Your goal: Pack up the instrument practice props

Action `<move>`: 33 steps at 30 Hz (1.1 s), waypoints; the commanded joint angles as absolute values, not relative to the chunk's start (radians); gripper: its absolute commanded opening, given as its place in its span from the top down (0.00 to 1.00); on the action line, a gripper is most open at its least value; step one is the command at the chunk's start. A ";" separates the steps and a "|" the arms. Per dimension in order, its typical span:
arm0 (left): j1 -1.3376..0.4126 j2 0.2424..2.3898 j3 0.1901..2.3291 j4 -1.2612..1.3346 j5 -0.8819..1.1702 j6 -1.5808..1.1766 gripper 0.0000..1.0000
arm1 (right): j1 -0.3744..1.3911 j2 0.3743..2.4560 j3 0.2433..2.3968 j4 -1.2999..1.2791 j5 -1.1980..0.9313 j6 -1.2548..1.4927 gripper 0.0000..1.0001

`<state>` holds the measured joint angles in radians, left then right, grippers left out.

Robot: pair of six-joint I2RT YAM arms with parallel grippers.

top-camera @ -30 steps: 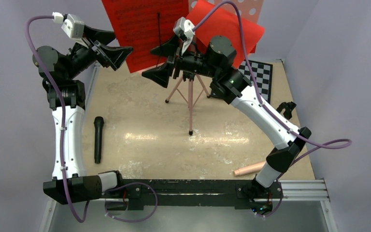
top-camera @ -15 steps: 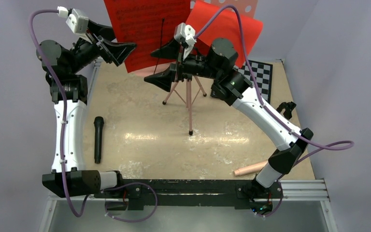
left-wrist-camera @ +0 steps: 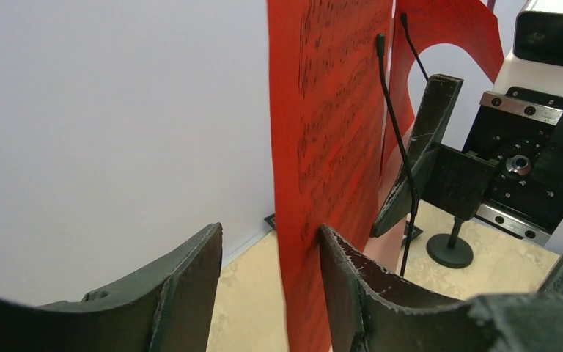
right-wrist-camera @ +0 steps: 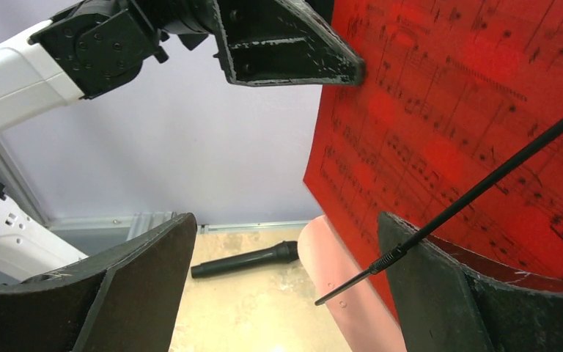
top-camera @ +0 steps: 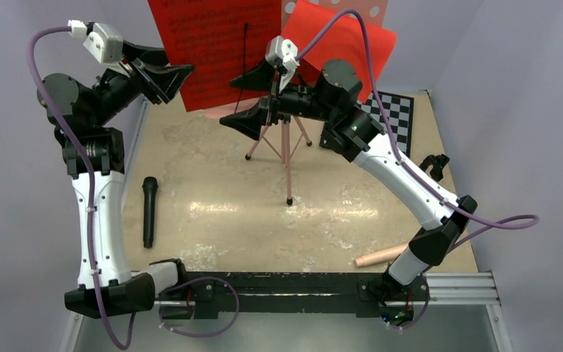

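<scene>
here our left hand (left-wrist-camera: 270, 233) is released, its two fingers spread, and the lower edge of a red sheet-music page (left-wrist-camera: 330, 110) runs between them, lying against the inner face of one finger. our right hand (right-wrist-camera: 286, 220) is released too, jaws wide, facing the same page from the other side. a thin black wire (right-wrist-camera: 476, 194) of the stand crosses in front of one of its fingers. the page leans on the pink tripod music stand (top-camera: 287, 158), which stands upright on the table (top-camera: 220, 213) toward the far side. a second red page (top-camera: 341, 44) sits beside the first. the black handheld microphone (top-camera: 149, 209) lies flat near our left arm, well apart from the stand. the small black mic stand (left-wrist-camera: 451, 251) sits by the right edge, near the chessboard (top-camera: 396, 114).
</scene>
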<state>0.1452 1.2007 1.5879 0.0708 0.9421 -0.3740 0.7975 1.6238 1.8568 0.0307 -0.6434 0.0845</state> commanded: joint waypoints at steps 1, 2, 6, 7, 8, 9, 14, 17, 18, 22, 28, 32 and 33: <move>0.191 1.152 1.575 0.037 0.924 -0.350 0.45 | 0.807 1.560 1.861 0.086 -0.651 0.072 0.03; 0.202 1.144 1.570 0.036 0.927 -0.353 0.46 | 0.807 1.558 1.861 0.086 -0.650 0.073 0.03; 0.226 1.129 1.557 0.044 0.965 -0.368 0.59 | 0.807 1.558 1.861 0.083 -0.646 0.072 0.03; 0.227 1.127 1.552 0.056 0.981 -0.384 0.61 | 0.807 1.559 1.861 0.082 -0.645 0.074 0.03; 0.229 1.126 1.548 0.071 0.997 -0.397 0.65 | 0.807 1.560 1.863 0.080 -0.643 0.075 0.03; 0.230 1.127 1.544 0.081 1.011 -0.409 0.69 | 0.807 1.563 1.866 0.077 -0.643 0.077 0.03; 0.233 1.111 1.537 0.081 1.028 -0.416 0.80 | 0.807 1.567 1.875 0.069 -0.638 0.077 0.03; 0.249 1.100 1.538 0.076 1.043 -0.421 0.94 | 0.807 1.566 1.876 0.066 -0.634 0.075 0.03; 0.253 1.097 1.539 0.076 1.047 -0.424 0.96 | 0.807 1.567 1.875 0.065 -0.632 0.075 0.03; 0.269 1.080 1.540 0.067 1.051 -0.426 1.00 | 0.807 1.566 1.875 0.062 -0.630 0.076 0.03; 0.347 1.044 1.550 0.015 1.074 -0.426 1.00 | 0.807 1.567 1.878 0.057 -0.624 0.073 0.03; 0.443 1.022 1.565 -0.059 1.097 -0.441 1.00 | 0.807 1.566 1.876 0.056 -0.621 0.072 0.03; 0.467 1.020 1.569 -0.067 1.111 -0.457 1.00 | 0.807 1.566 1.876 0.055 -0.621 0.072 0.03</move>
<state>0.3897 1.0401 1.5398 -0.0074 1.0691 -0.4107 0.7986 1.6154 1.8561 0.0231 -0.6353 0.0845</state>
